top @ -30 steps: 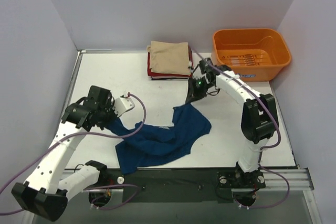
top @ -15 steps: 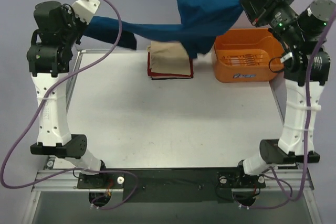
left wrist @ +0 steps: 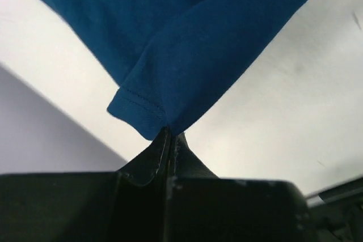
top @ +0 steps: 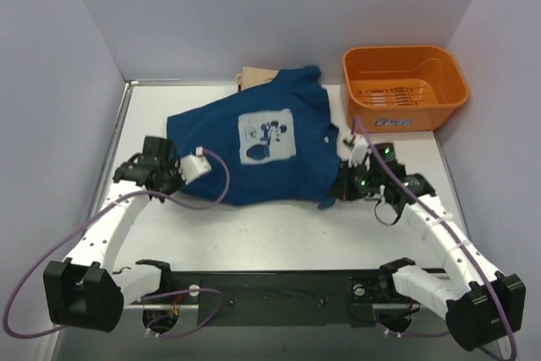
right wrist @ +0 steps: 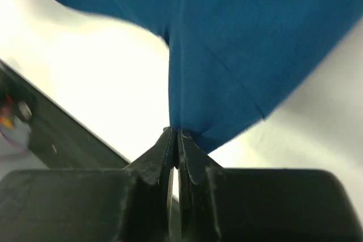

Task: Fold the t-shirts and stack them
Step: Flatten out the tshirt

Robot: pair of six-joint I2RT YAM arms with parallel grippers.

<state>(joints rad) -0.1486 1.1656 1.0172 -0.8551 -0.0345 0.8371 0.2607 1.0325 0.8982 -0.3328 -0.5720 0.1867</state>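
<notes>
The dark blue t-shirt (top: 254, 145) is coming down spread over the white table, print side up, its pale square cartoon-mouse print (top: 265, 135) facing the camera. My left gripper (top: 177, 177) is shut on the shirt's near-left corner (left wrist: 148, 118). My right gripper (top: 338, 188) is shut on the near-right corner (right wrist: 187, 123). The shirt's far end drapes over the folded stack of t-shirts, of which only a beige corner (top: 250, 75) shows.
An orange plastic tub (top: 404, 86) stands at the back right, close to the shirt's far right edge. Grey walls close in the table on three sides. The arm bases sit on the black rail (top: 279, 289) at the near edge.
The shirt hung stretched high in the air between both grippers half a second ago. Both arms have swung down and toward the near edge, laying it flat, print up.
</notes>
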